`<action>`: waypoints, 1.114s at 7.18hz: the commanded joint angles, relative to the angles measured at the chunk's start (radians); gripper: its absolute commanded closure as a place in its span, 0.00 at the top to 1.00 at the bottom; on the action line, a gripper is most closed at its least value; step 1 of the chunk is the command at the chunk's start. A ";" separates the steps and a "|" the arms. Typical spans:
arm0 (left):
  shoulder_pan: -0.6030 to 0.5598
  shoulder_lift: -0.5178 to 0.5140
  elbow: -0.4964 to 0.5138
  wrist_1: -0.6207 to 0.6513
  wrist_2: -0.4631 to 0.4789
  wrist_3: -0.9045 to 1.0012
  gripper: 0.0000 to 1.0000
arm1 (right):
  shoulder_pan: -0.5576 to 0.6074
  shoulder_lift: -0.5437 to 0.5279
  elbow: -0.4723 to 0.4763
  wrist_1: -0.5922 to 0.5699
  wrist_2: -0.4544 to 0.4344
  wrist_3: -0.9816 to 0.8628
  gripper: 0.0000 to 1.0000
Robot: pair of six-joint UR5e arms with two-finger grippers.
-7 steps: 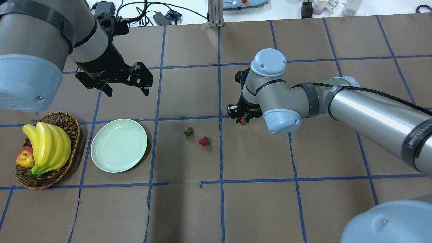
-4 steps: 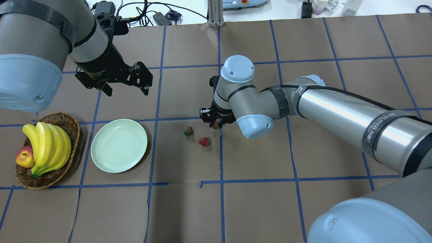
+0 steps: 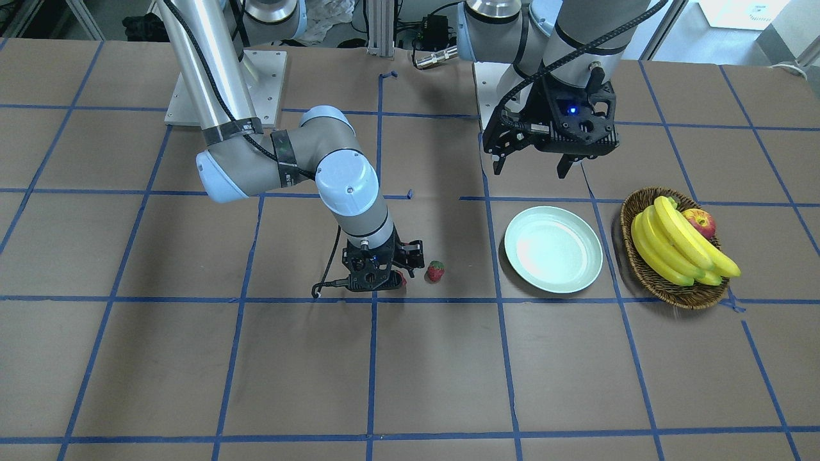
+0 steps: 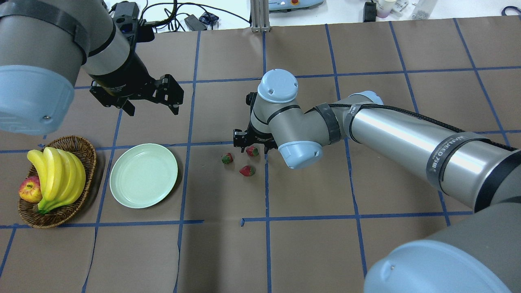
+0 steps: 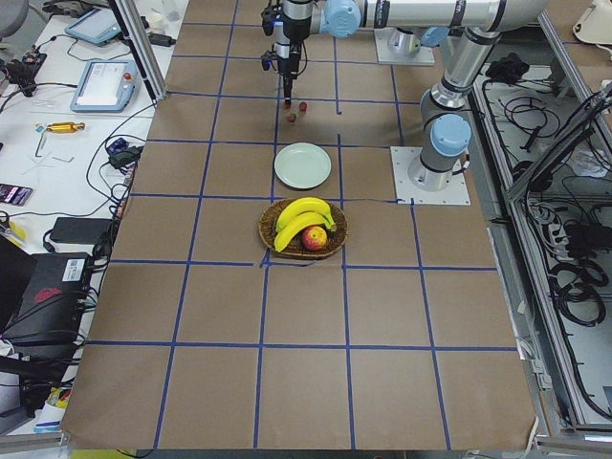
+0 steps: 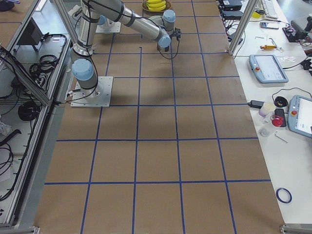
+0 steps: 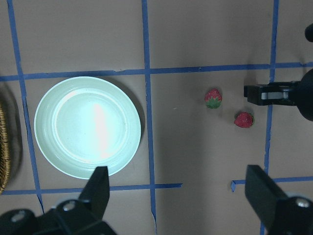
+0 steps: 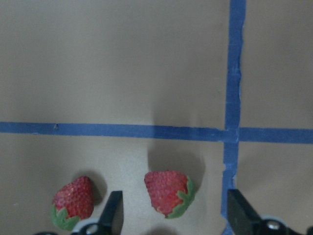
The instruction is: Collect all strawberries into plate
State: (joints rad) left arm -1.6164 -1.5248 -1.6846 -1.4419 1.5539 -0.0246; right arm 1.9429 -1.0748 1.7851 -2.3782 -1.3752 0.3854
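Three strawberries lie close together on the brown table, right of the mint-green plate [image 4: 143,175], which holds nothing. One strawberry [image 4: 227,158] is nearest the plate and a second [image 4: 247,171] is nearer the robot. The third strawberry [image 4: 252,151] sits under my right gripper [image 4: 251,147]. In the right wrist view this strawberry [image 8: 168,193] lies between the spread fingers with gaps on both sides. My left gripper [image 4: 152,106] is open and empty, hovering beyond the plate's far edge.
A wicker basket [image 4: 83,148] with bananas [image 4: 57,175] and a red-yellow apple [image 4: 29,190] stands left of the plate. Blue tape lines grid the table. The right arm's long forearm [image 4: 399,138] stretches across the right half.
My right arm has swung left, and the strawberry under its gripper has come along to beside the other two. The left arm has not moved.
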 commanded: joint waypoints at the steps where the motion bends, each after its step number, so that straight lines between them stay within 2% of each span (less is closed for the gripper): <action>1: 0.001 0.000 0.000 0.000 0.000 0.002 1.00 | -0.024 -0.060 0.031 -0.003 -0.065 -0.008 1.00; 2: 0.004 0.000 0.002 0.000 0.000 0.003 1.00 | -0.060 -0.118 0.036 0.075 -0.086 -0.092 1.00; 3: 0.006 0.002 0.000 0.000 0.002 0.005 1.00 | -0.131 -0.210 0.019 0.278 -0.108 -0.165 1.00; 4: 0.006 0.002 0.000 0.000 0.000 0.005 1.00 | -0.236 -0.293 0.014 0.401 -0.104 -0.321 1.00; 6: 0.006 0.002 0.000 0.000 0.000 0.005 1.00 | -0.355 -0.394 -0.012 0.520 -0.105 -0.491 1.00; 7: 0.004 0.002 -0.001 0.000 0.000 0.003 1.00 | -0.372 -0.411 -0.106 0.616 -0.105 -0.496 1.00; 8: 0.004 0.002 -0.001 0.000 0.000 0.003 1.00 | -0.369 -0.425 -0.265 0.787 -0.110 -0.493 1.00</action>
State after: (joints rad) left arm -1.6115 -1.5232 -1.6853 -1.4420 1.5539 -0.0209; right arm 1.5876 -1.4738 1.6782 -1.7685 -1.4810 -0.0926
